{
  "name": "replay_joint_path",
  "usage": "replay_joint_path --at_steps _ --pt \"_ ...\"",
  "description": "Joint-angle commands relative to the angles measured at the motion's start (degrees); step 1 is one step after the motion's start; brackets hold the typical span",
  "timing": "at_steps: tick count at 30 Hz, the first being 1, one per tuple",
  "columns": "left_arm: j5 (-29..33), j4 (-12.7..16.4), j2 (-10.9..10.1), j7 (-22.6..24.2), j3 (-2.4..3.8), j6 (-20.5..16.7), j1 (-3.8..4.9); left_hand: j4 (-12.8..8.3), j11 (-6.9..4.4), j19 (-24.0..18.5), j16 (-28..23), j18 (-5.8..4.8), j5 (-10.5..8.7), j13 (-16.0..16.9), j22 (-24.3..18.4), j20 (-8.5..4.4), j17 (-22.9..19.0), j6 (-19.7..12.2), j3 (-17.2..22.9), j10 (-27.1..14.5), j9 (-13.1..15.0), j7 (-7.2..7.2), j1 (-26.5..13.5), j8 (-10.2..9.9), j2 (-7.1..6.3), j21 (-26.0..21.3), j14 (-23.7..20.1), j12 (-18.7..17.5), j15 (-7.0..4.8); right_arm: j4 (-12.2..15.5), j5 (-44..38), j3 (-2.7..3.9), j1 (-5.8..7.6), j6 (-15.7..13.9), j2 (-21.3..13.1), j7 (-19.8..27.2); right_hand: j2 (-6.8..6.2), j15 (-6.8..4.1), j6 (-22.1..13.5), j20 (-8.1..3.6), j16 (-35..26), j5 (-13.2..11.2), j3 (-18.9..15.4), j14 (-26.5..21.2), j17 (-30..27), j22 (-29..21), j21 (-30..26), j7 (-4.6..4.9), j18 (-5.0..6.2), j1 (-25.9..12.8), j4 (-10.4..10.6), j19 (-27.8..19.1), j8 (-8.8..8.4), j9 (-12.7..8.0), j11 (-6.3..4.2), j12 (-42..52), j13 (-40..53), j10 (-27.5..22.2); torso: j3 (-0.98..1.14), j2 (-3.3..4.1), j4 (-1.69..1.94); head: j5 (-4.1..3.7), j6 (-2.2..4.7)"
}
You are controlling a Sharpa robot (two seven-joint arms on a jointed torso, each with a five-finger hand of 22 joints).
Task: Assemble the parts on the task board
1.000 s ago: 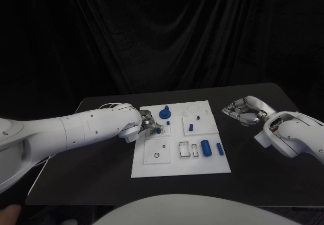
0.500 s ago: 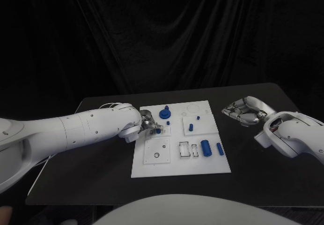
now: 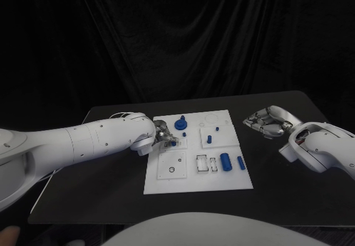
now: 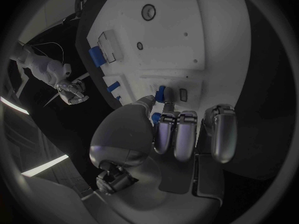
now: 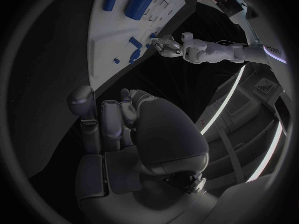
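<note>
Several small blue parts [image 3: 225,161] lie or stand on the white task board [image 3: 194,179], which sits on the black table [image 3: 284,195] between the two hands. The left hand [image 3: 160,136] is at the board's left edge; its fingers [image 4: 165,132] curl inward, and a small blue piece [image 4: 161,93] sits right at its thumb tip, seemingly pinched, though the contact itself is hard to make out. Just beyond that hand stands a taller blue knob-shaped part [image 3: 180,123], and further off toward the other arm lie a short peg [image 3: 209,138] and two cylinders, one thick, one slim [image 3: 241,163].

The right hand [image 3: 268,122] hovers off the board's right side, well apart from any part, fingers curled in over nothing.

By my judgement the parts are rigid moulded plastic: light, stiff, smooth enough to slip or roll. A fingertip pinch across the middle of each piece should suit, keeping the end free for seating into its recess. The round ones would likely roll if nudged; none looks fragile.

No brand, label or readable writing appears on the board or parts.
</note>
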Motion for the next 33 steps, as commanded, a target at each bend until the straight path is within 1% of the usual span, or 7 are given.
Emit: replay_joint_path --at_steps 1,6,9,14,18,20,33 --pt "0.31 0.06 0.16 -0.69 -0.49 2.36 -0.83 -0.09 -0.45 0.06 0.37 0.89 0.6 15.09 9.02 -0.44 15.1 0.15 0.75 5.91 0.07 -0.32 0.73 -0.27 -0.11 -0.32 5.98 0.21 -0.31 0.06 -0.01 0.04 -0.14 0.55 0.0 -1.08 -0.1 0.09 -0.03 -0.03 -0.49 0.25 0.41 -0.53 -0.2 5.88 -0.44 0.17 0.64 0.68 -0.03 -0.49 0.0 -0.01 -0.1 -0.43 -0.31 -0.64 0.0 0.01 0.03 -0.14 -0.01" --pt "0.31 0.16 0.03 -0.23 -0.49 1.66 -0.85 -0.59 -0.52 0.11 0.37 0.88 1.55 15.09 9.09 -0.5 15.1 0.3 1.93 5.91 0.14 -0.4 1.03 -0.25 -0.4 -0.31 5.98 0.21 -0.37 0.08 -0.01 0.04 -0.14 0.62 -0.01 -1.2 -0.13 0.1 -0.04 -0.02 -0.64 0.36 0.47 -0.64 -0.37 5.84 -0.6 0.18 0.67 0.71 -0.08 -0.56 0.0 -0.01 -0.1 -0.49 -0.4 -0.74 0.0 -0.01 0.0 -0.13 -0.01" --pt "0.31 0.43 -0.2 0.21 -0.49 0.78 -0.86 -1.55 -0.67 0.27 0.37 0.83 3.5 15.09 9.27 -0.63 15.1 0.66 3.72 5.91 0.36 -0.59 1.54 -0.07 -1.14 -0.18 5.98 0.21 -0.51 0.06 -0.01 0.04 -0.14 0.69 -0.03 -1.3 -0.13 0.1 -0.04 -0.02 -0.64 0.36 0.47 -0.64 -0.37 5.84 -0.6 0.18 0.67 0.71 -0.08 -0.56 0.0 -0.01 -0.1 -0.49 -0.4 -0.74 0.01 -0.02 -0.02 -0.06 -0.01" --pt "0.31 1.54 -0.88 0.93 -0.49 -1.41 -0.87 -2.72 -0.95 0.64 0.37 0.71 4.71 15.09 9.61 -0.86 15.1 1.27 6.6 5.91 0.74 -0.88 1.99 0.28 -2.18 0.14 5.98 0.21 -0.74 -0.02 -0.01 0.04 -0.14 0.75 -0.07 -1.42 -0.14 0.11 -0.04 -0.02 -0.8 0.52 0.57 -0.76 -0.54 5.76 -0.92 0.19 0.72 0.74 -0.15 -0.7 0.01 -0.01 -0.09 -0.62 -0.6 -0.92 0.01 0.0 -0.01 -0.09 -0.01" --pt "0.31 2.82 -1.63 1.6 -0.49 -4.08 -0.87 -3.0 -1.03 0.75 0.37 0.67 5.03 15.09 9.71 -0.93 15.1 1.45 7.58 5.91 0.93 -0.94 1.96 0.42 -2.68 0.23 5.98 0.21 -0.83 -0.06 -0.01 0.04 -0.14 0.76 -0.09 -1.48 -0.17 0.11 -0.05 -0.02 -0.91 0.62 0.63 -0.85 -0.66 5.73 -1.03 0.2 0.74 0.75 -0.18 -0.75 0.01 -0.01 -0.08 -0.72 -0.76 -1.06 0.01 -0.01 0.01 -0.12 -0.01" --pt "0.31 3.89 -2.32 2.33 -0.49 -6.52 -0.87 -3.16 -1.06 0.71 0.37 0.69 5.0 15.09 9.68 -0.96 15.1 1.44 7.96 5.91 1.01 -0.97 2.0 0.46 -2.88 0.17 5.98 0.21 -0.86 -0.07 -0.01 0.04 -0.14 0.76 -0.1 -1.51 -0.17 0.11 -0.05 -0.02 -0.91 0.62 0.63 -0.85 -0.66 5.73 -1.03 0.2 0.74 0.75 -0.18 -0.75 0.01 -0.01 -0.08 -0.72 -0.76 -1.06 0.01 -0.02 0.0 -0.13 -0.01" --pt "0.32 9.38 -6.63 7.36 -0.5 -17.78 -0.88 -3.48 -1.11 0.49 0.37 0.78 4.87 15.09 9.51 -1.01 15.1 1.46 8.9 5.91 1.31 -1.02 2.12 0.64 -3.37 -0.12 5.98 0.21 -0.91 -0.14 -0.01 0.04 -0.14 0.63 -0.24 -1.66 -0.2 0.12 -0.07 -0.02 -1.02 0.71 0.67 -0.93 -0.78 5.66 -1.28 0.21 0.79 0.75 -0.21 -0.87 0.0 -0.01 -0.08 -0.8 -0.88 -1.18 0.01 -0.01 0.0 -0.15 -0.01"
